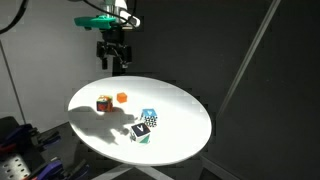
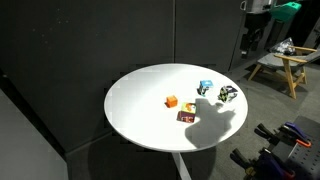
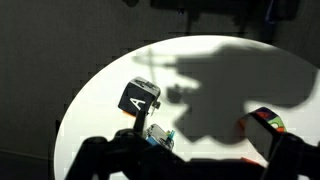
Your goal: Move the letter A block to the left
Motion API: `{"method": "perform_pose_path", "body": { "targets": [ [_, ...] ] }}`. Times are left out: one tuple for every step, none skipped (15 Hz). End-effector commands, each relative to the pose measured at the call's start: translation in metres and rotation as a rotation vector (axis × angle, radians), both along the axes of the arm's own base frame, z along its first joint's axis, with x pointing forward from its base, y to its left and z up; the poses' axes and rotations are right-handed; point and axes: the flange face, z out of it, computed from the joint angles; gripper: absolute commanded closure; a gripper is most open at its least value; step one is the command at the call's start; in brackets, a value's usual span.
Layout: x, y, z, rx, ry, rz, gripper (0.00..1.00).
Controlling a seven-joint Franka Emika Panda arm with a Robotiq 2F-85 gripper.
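The round white surface (image 1: 185, 105) takes up most of what I see, with the arm's broad shadow (image 3: 230, 90) thrown across it. My tool (image 1: 113, 62) hangs high over the far rim, spread wide and holding nothing; the wrist view shows its two sides well apart at the bottom of the picture. The A block (image 3: 138, 98) sits on the surface near the edge, upright, its white letter facing up towards the wrist camera. The step in hand, as I judge it, is the approach. I need to bring the tool across and down until it straddles the A block squarely and low enough to get a firm hold on two opposite faces. I should also turn the wrist so neither side comes down on the neighbour. That neighbour is the checker cube (image 3: 158, 137), just beside the A block on the tool's side. I cannot tell whether their corners touch, so a careless descent could knock it. The red cube (image 3: 262, 124) lies well apart across the surface. The orange piece (image 1: 122, 97) is close to the red cube, and neither should hinder the pick.
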Motion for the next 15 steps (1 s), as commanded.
{"method": "perform_pose_path", "body": {
  "targets": [
    [0.024, -0.012, 0.007, 0.049, -0.018, -0.064, 0.0],
    [0.03, -0.017, 0.007, 0.06, -0.025, -0.089, 0.0],
    [0.035, -0.022, 0.006, 0.067, -0.023, -0.112, 0.0],
    [0.041, -0.026, 0.005, 0.081, -0.024, -0.136, 0.0],
    [0.046, -0.031, 0.004, 0.097, -0.027, -0.157, 0.0],
    [0.051, -0.035, 0.001, 0.115, -0.021, -0.175, 0.0],
    [0.056, -0.04, -0.001, 0.133, -0.022, -0.194, 0.0],
    [0.061, -0.045, -0.004, 0.152, -0.018, -0.214, 0.0],
    [0.066, -0.049, -0.006, 0.168, -0.015, -0.234, 0.0],
    [0.07, -0.053, -0.01, 0.183, -0.011, -0.25, 0.0],
    [0.075, -0.057, -0.013, 0.198, -0.009, -0.268, 0.0],
    [0.079, -0.062, -0.017, 0.21, -0.006, -0.282, 0.0],
    [0.083, -0.066, -0.021, 0.226, -0.009, -0.293, 0.0],
    [0.087, -0.069, -0.026, 0.233, -0.01, -0.303, 0.0],
    [0.091, -0.073, -0.031, 0.243, -0.006, -0.311, 0.0]
  ]
}}
